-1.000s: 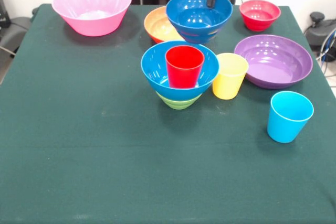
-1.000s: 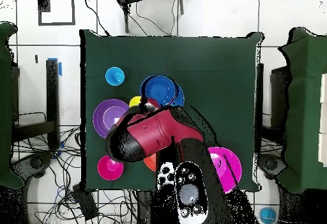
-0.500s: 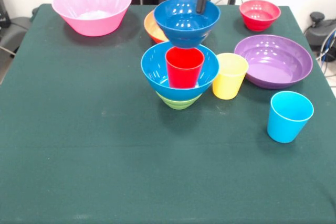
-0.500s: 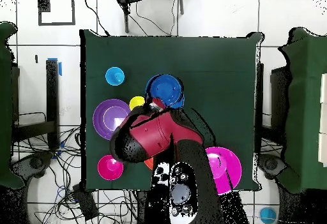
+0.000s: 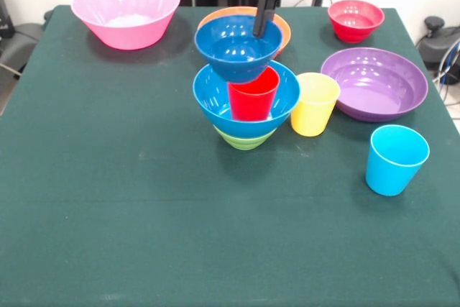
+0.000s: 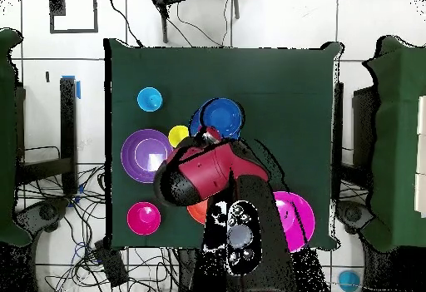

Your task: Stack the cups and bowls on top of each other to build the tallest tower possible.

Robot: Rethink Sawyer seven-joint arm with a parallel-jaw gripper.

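My gripper (image 5: 259,28) comes down from the top, shut on the far rim of the small blue bowl (image 5: 236,48). That bowl hangs just above the tower (image 5: 246,109), slightly left of the red cup (image 5: 253,96) and covering part of its rim. The red cup stands inside the large blue bowl (image 5: 215,102), which rests in the green bowl (image 5: 244,139). Right of the tower stand the yellow cup (image 5: 315,103) and, nearer the front, the sky-blue cup (image 5: 396,159). In the overhead view the small blue bowl (image 6: 221,117) shows past the red arm (image 6: 204,176).
A purple bowl (image 5: 374,83) lies at the right, with a small red bowl (image 5: 355,19) behind it. The orange bowl (image 5: 282,28) sits behind the held bowl, and the large pink bowl (image 5: 126,11) is at the back left. Green cloth covers the table (image 5: 144,213).
The gripper has carried the small blue bowl from over the right side of the tower, down to the left, until it hangs over the red cup.
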